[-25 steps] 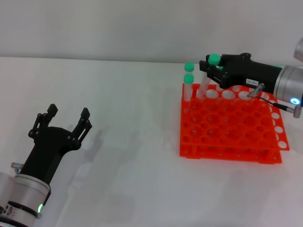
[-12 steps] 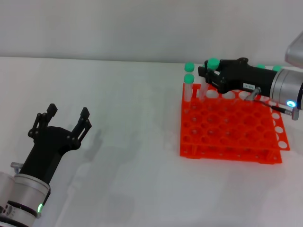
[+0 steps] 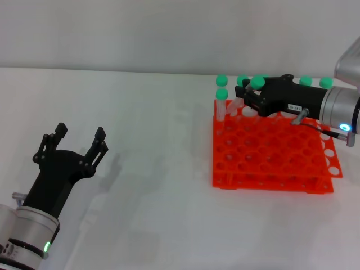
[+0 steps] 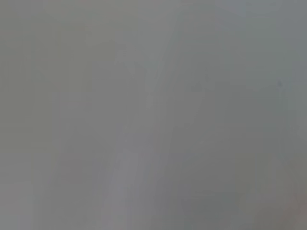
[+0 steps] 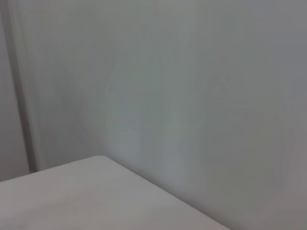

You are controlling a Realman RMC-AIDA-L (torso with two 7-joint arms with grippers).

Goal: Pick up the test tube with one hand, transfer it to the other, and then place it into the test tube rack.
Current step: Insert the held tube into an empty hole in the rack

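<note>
Head view suggests the lowering is under way: right pincer point(image 3: 251, 97) grips the test tube point(image 3: 254, 84) over the test tube rack point(image 3: 270, 152), unseated, while left pincer point(image 3: 76, 143) rests spread.

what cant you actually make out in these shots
- Head view: whether the test tube has entered a hole of the test tube rack; the right gripper covers it.
- Head view: the rack's far row, behind that gripper.
- Left wrist view: only grey blur.
- Right wrist view: only wall and table edge.
</note>
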